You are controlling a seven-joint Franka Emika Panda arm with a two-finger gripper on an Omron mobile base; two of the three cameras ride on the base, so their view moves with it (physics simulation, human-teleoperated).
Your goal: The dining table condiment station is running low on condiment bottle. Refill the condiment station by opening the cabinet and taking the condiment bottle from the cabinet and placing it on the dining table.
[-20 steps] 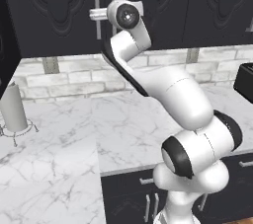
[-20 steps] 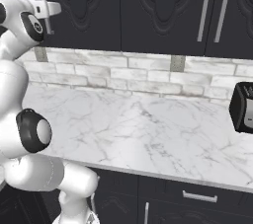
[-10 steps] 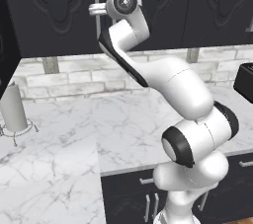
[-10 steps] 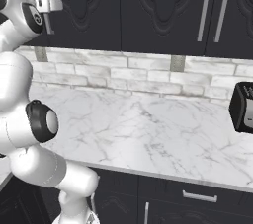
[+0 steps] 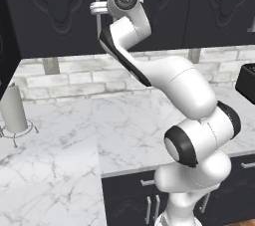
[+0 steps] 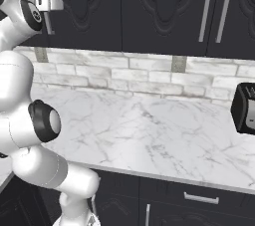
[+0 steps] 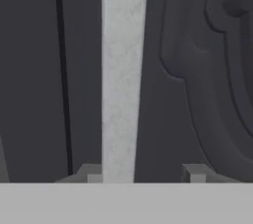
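Hand view: the gripper (image 7: 143, 172), jaws parted, straddles a silver handle (image 7: 123, 70) of the shut cabinet (image 7: 197, 70).

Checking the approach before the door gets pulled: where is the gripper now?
The gripper is up at the cabinet, its jaws either side of a silver bar handle, beside the seam between two doors.

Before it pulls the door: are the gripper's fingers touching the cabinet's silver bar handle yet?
Cannot tell. In the hand view the handle runs between the fingertips, tight against one with a gap to the other; contact isn't plain. The gripper looks part open.
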